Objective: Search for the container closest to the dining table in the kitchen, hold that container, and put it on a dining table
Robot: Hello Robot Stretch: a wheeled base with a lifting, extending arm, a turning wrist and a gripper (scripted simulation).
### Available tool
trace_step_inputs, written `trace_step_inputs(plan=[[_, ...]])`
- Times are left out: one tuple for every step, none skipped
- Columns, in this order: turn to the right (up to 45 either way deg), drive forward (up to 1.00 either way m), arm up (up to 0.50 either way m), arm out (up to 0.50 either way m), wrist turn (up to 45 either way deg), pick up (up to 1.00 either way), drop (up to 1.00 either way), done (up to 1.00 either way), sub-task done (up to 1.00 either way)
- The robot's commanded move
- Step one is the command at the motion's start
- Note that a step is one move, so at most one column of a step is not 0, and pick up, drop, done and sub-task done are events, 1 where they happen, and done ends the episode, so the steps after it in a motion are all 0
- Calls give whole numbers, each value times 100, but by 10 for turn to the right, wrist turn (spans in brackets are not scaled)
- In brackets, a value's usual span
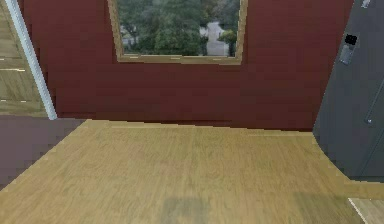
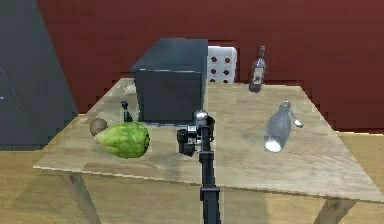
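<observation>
Along the bench (image 2: 240, 165) from its left edge I see a small brown lump (image 2: 98, 126), a green melon-like fruit (image 2: 123, 140) and a dark box (image 2: 170, 80) mid-bench. My gripper (image 2: 185, 142) hangs over the front middle. I cannot tell how its fingers stand or whether they hold anything. I judge I'm at the reach or set-down step. The likeliest container is the pale bottle (image 2: 278, 128) lying near the right edge, so next I'd confirm that.

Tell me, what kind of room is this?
Probably a kitchen or dining room: a wooden table carries a big green fruit, a dark bottle and a boxy black appliance.
</observation>
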Motion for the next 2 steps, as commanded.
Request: trace_step_inputs(plan=[[0,0,0,0,0,0,100,0,0],[0,0,10,0,0,0,0,0,0]])
